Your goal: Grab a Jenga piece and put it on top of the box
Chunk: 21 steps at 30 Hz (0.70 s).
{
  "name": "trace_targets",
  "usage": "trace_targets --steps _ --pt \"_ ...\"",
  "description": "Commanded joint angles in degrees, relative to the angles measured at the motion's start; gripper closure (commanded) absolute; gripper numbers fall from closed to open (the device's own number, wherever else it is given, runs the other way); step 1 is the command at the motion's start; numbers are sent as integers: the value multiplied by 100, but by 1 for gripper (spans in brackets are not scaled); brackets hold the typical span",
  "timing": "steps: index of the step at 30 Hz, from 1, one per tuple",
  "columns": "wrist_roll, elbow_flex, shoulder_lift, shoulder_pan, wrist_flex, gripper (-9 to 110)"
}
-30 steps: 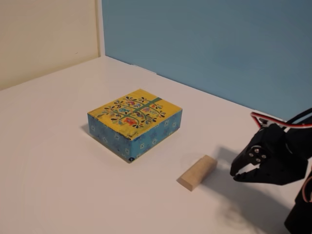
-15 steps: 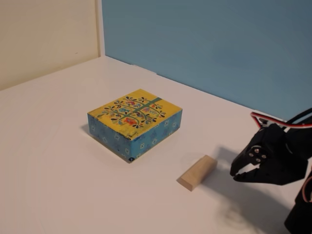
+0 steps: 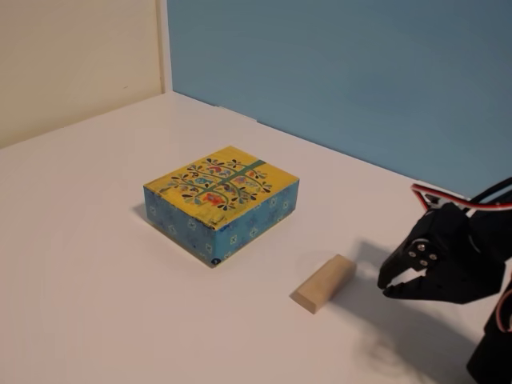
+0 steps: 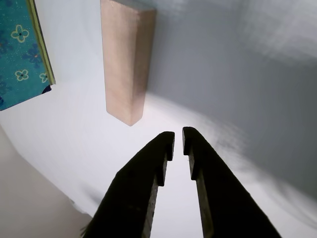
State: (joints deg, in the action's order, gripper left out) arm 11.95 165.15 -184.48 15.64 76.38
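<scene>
The Jenga piece [image 3: 324, 283], a light-tan wooden block, lies flat on the white table, right of and nearer than the box [image 3: 222, 188]. The box has a yellow tree-patterned top and blue flowered sides, and nothing lies on it. My black gripper [image 3: 387, 286] hangs just above the table to the right of the block, a short way from its end. In the wrist view the block [image 4: 126, 59] lies ahead and slightly left of the gripper [image 4: 178, 138]. The fingers are empty, with only a thin slit between them. A corner of the box [image 4: 20, 54] shows at the upper left.
A white table [image 3: 96, 304] carries everything. A blue wall [image 3: 360, 72] stands behind it and a cream wall [image 3: 72, 56] at the back left. Red and white cables [image 3: 436, 196] run along the arm at the right edge.
</scene>
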Motion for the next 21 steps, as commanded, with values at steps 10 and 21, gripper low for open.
trace_targets --steps 10,21 --pt "-255 -686 35 352 149 102" --pt "-281 -1986 1274 475 105 102"
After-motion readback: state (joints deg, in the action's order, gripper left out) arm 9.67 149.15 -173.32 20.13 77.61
